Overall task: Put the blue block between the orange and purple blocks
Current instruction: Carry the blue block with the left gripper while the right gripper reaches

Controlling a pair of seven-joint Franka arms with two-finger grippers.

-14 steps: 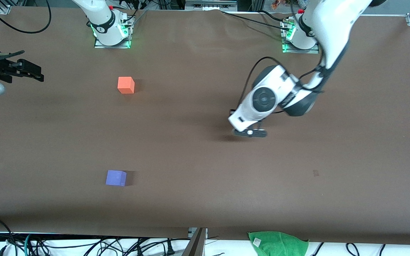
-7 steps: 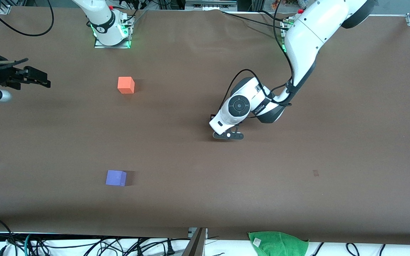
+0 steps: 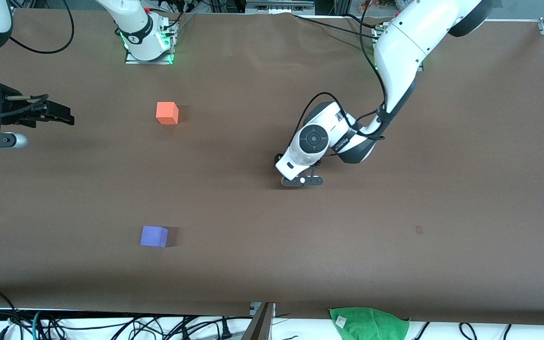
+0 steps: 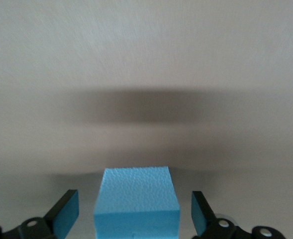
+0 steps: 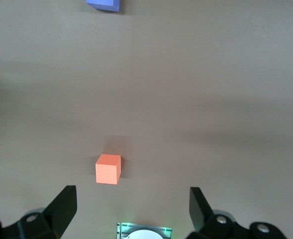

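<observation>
- Clearly we are at the release: the left gripper [image 3: 301, 181] sits low over the middle of the brown matte surface [image 3: 442, 165], and the small light sky-blue matte cube [image 4: 137, 201] lies between its fingers [image 4: 66, 211] in the left wrist view.
- To do this well, we judge that the fingers should back away clear of the blue cube, so it does not twist when they lift.
- Those fingers stand wide, with a clear gap on each side of the cube, touching nothing we can see; the cube rests on the surface.
- In the front view the wrist hides the blue cube.
- Its goal lies toward the right arm's end, between the bright orange-red matte cube [image 3: 167, 113] and the violet-purple matte cube [image 3: 154, 236], which is nearer the front camera.
- The right gripper [image 3: 66, 117] waits over the surface's edge at its own end, fingers spread wide and empty.
</observation>
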